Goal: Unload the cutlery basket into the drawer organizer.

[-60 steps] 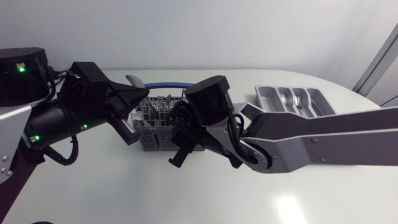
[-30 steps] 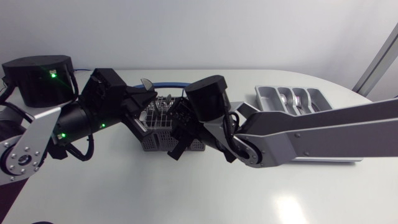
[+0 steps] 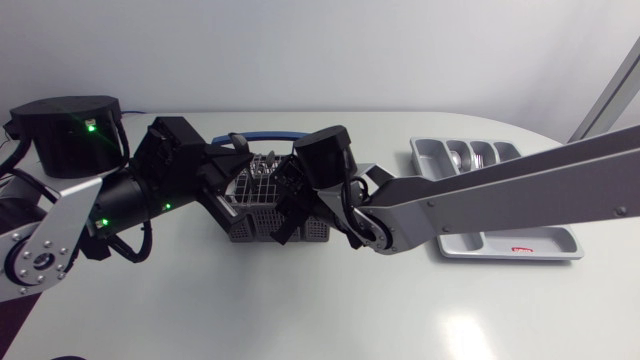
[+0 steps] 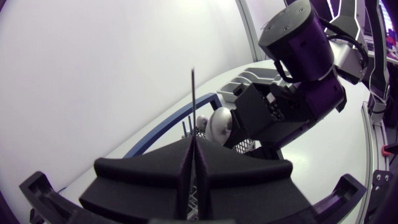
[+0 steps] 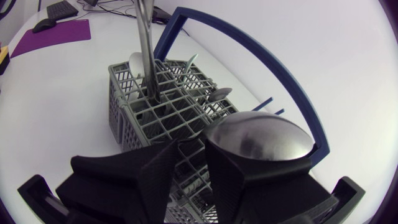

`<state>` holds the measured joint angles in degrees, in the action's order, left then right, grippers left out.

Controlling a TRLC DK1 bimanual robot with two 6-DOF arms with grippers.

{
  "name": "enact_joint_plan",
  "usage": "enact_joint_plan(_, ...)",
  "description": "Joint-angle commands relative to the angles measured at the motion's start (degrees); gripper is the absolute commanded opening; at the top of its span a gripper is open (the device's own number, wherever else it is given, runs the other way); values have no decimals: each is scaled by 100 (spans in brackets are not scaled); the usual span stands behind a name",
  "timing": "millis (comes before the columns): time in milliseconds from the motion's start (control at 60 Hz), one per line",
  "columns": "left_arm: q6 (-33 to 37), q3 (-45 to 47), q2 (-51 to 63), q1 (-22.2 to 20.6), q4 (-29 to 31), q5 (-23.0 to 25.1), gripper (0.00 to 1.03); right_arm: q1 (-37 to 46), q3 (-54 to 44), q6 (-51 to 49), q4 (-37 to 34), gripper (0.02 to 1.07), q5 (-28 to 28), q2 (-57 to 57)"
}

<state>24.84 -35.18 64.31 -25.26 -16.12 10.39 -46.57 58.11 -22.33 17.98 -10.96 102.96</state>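
White table, cutlery basket at centre, drawer organizer well to its right. Left gripper clenched on a thin utensil, upright at the basket. Right gripper slightly parted over the basket, grasping nothing, a spoon just ahead. Step judged: extraction. Next: closing on the spoon's neck, then transfer to the organizer.

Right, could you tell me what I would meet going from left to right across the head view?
left arm → cutlery basket → drawer organizer. The left gripper and right gripper both overlap the basket, so they are left out.
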Motion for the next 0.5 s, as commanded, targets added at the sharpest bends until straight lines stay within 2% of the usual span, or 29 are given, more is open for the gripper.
enact_joint_plan(0, -102, 55, -209, -23, 65, 42, 4, 113, 166, 71, 4, 39, -46, 251)
enact_joint_plan(267, -120, -332, -622, -58, 592, 33, 4, 165, 175, 97, -172, 39, -29, 357)
enact_joint_plan(483, -120, -639, -666, -32, 751, 24, 4, 165, 157, 132, -251, 39, -29, 392)
